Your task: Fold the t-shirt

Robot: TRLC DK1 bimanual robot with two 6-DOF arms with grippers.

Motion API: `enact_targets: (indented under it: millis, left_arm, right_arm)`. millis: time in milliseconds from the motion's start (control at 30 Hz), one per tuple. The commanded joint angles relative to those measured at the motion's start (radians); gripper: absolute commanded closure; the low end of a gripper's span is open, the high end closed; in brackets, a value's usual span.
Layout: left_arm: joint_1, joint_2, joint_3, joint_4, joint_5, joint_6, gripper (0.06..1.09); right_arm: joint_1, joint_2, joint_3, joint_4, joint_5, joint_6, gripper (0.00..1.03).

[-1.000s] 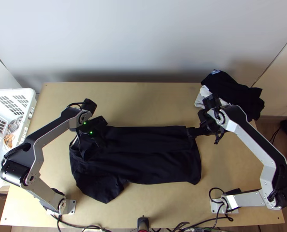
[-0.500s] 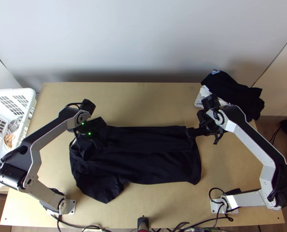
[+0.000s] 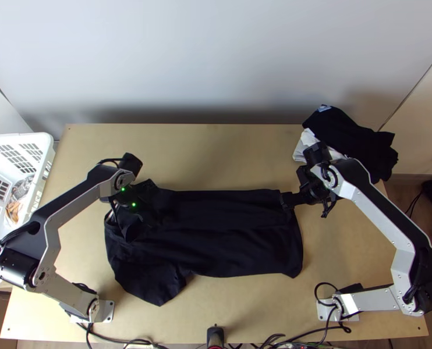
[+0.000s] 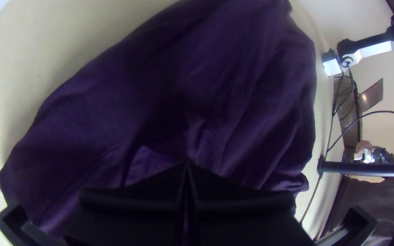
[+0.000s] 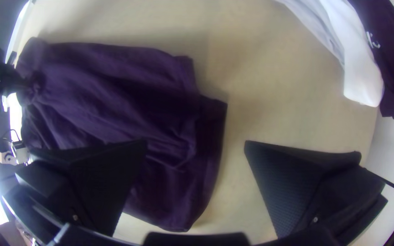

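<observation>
Left gripper: jaws pressed together on the t-shirt, near its left end. In the left wrist view the tips of the left gripper meet on the dark cloth, which gathers into short creases just ahead of them; the right wrist view also shows the fabric bunched around this grip.

Right gripper: jaws spread wide, nothing pinched. In the right wrist view one finger of the right gripper is over the shirt near its right end, the other over bare wood. Contact with the cloth: cannot tell.

T-shirt position: lengthwise across the middle of the table, between the two arms. Far edge fairly straight. At the right end an upper layer stops short of the hem of the layer beneath, so the cloth is doubled there. At the lower left a sleeve-like flap spreads toward the near edge. Left end wrinkled.

Surroundings: at the table's far right corner, a heap of dark cloth partly covering white cloth. White basket at the left side, with small items inside. Black cables run along the near edge.
</observation>
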Motion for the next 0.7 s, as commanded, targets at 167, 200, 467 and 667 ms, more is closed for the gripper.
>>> enact_targets:
  millis: [167, 200, 467, 667]
  left_arm:
    - [-0.092, -0.146, -0.072, -0.055, 0.030, 0.002, 1.05]
    - [-0.103, -0.157, -0.080, -0.059, 0.032, -0.001, 1.05]
    - [-0.273, -0.263, -0.161, -0.116, 0.037, -0.032, 1.05]
    - [-0.324, -0.243, -0.215, -0.136, 0.035, -0.036, 0.92]
  right_arm:
    - [0.006, 0.004, 0.000, 0.000, 0.000, 0.005, 0.04]
    - [0.006, 0.005, 0.001, 0.000, 0.000, 0.005, 0.04]
    - [0.006, 0.013, 0.012, 0.000, 0.001, 0.004, 0.04]
    - [0.006, 0.017, 0.034, 0.000, 0.001, 0.004, 0.04]
